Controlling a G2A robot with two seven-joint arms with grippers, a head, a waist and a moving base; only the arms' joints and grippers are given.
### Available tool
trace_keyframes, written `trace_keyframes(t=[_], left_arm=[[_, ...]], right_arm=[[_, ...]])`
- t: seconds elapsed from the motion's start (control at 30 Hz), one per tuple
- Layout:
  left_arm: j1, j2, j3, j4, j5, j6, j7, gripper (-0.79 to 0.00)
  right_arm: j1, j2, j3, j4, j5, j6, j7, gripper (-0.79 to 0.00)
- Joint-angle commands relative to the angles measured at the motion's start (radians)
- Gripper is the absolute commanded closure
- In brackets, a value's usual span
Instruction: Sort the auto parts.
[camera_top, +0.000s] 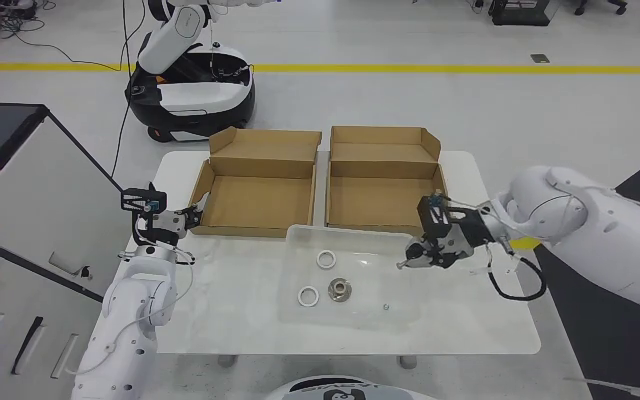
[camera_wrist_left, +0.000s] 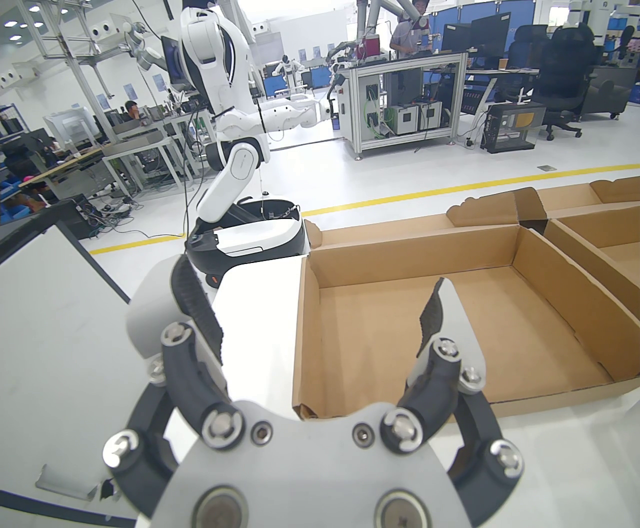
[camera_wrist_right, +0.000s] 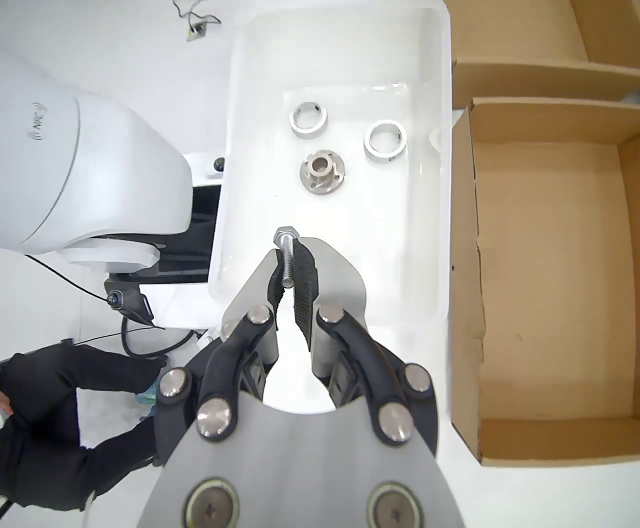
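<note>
Well, the sorting looks barely begun. At the left of the top view, the left claw (camera_top: 190, 215) hangs released and empty at the bench (camera_top: 470, 330) edge, just beside the outer wall of the left box (camera_top: 255, 228). Its wrist view shows the fingers spread wide with nothing between them, and the cardboard floor beyond is bare. In the middle of the frame sits the white tray (camera_top: 300, 236), touching the front walls of both boxes. Four parts lie in it: a ring (camera_top: 308, 296) at the lower left, a second ring (camera_top: 326, 260) above it, a flanged hub (camera_top: 341, 291) just beside the first, and a small part right of the hub. Above, the right box (camera_top: 385, 225) is bare too. Further right, the right claw (camera_top: 408, 262) is clenched on a bolt (camera_wrist_right: 286, 234), head forward, held over the right end of the tray. So I judge one part is lifted, none is dropped off yet, and four are left to pick.
</note>
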Motion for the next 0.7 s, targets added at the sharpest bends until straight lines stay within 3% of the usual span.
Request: trace_keyframes(t=[0.0, 0.4, 0.67], left_arm=[[0.0, 0.0, 0.0, 0.0, 0.0, 0.0, 0.0, -0.785], [0.0, 0.0, 0.0, 0.0, 0.0, 0.0, 0.0, -0.785], [0.0, 0.0, 0.0, 0.0, 0.0, 0.0, 0.0, -0.785]], right_arm=[[0.015, 0.005, -0.011, -0.012, 0.035, -0.001, 0.017, 0.0], [0.043, 0.0, 0.012, -0.11, 0.179, -0.001, 0.017, 0.0], [0.042, -0.001, 0.014, -0.113, 0.182, -0.001, 0.017, 0.0]])
